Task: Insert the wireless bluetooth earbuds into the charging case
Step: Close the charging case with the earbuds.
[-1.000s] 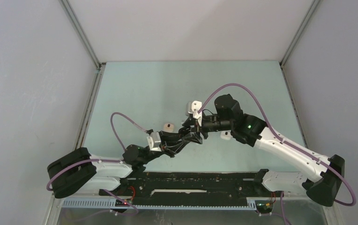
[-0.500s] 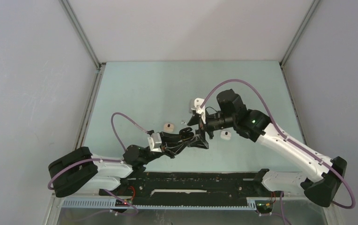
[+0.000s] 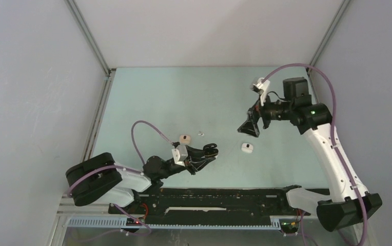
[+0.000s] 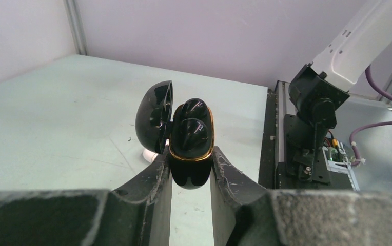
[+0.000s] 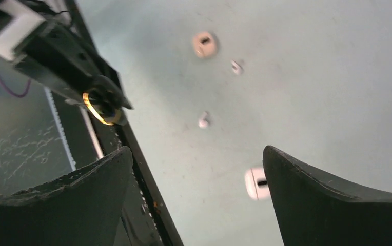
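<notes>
Table (image 3: pixel 153 97) — pale green, matte. Lying directly on it:
- one pale round case (image 3: pixel 184 139), left of the left gripper (image 3: pixel 209 151) and a little beyond it
- one white case (image 3: pixel 247 147), near the right gripper (image 3: pixel 248 128), on its arm-base side
- two tiny white earbuds (image 5: pixel 203 120) — loose, between the cases

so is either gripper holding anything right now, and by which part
The left gripper clamps the open black charging case, black earbuds seated in it, by the two sides of its lower body. The right gripper is open and holds nothing.
</notes>
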Motion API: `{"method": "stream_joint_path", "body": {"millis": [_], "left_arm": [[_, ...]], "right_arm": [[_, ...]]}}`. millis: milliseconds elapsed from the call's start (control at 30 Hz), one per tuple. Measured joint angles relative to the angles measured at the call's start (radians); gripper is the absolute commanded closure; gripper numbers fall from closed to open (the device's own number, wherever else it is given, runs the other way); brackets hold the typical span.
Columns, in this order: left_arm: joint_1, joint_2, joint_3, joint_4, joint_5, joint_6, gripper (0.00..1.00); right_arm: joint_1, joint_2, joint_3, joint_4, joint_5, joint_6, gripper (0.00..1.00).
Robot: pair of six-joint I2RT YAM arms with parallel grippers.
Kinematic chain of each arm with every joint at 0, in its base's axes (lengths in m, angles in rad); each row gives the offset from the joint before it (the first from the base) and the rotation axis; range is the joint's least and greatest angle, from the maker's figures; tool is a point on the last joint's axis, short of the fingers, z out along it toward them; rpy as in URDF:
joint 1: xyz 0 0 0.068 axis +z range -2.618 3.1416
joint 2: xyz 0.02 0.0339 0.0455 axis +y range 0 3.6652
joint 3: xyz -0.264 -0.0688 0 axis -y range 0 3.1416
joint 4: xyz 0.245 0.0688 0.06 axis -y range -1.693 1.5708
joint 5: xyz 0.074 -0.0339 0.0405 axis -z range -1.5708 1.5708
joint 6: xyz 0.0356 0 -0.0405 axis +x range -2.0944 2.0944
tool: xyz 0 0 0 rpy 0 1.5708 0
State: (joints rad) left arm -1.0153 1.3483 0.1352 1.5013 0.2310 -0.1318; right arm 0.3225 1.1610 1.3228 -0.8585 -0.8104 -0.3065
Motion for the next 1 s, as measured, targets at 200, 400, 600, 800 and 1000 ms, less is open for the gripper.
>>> {"method": "stream_joint_path", "body": {"millis": [200,400,600,800,1000], "left_arm": [[0.000,0.026,0.083,-0.045,0.088,-0.018,1.00],[-0.003,0.020,0.116,-0.113,0.102,-0.058,1.00],[-0.015,-0.113,0.126,-0.359,0.063,-0.051,1.00],[-0.047,-0.236,0.190,-0.584,0.023,-0.030,1.00],[-0.087,-0.227,0.260,-0.742,0.026,-0.010,1.00]], "right_arm": [[-0.230,0.047,-0.002,-0.130,-0.029,-0.151,0.10],[-0.235,0.140,-0.059,-0.225,-0.259,-0.334,0.09],[-0.063,-0.010,-0.299,-0.036,-0.275,-0.234,0.00],[0.104,-0.188,-0.430,0.102,-0.184,-0.156,0.00],[0.110,-0.166,-0.449,0.205,-0.151,-0.109,0.00]]}}
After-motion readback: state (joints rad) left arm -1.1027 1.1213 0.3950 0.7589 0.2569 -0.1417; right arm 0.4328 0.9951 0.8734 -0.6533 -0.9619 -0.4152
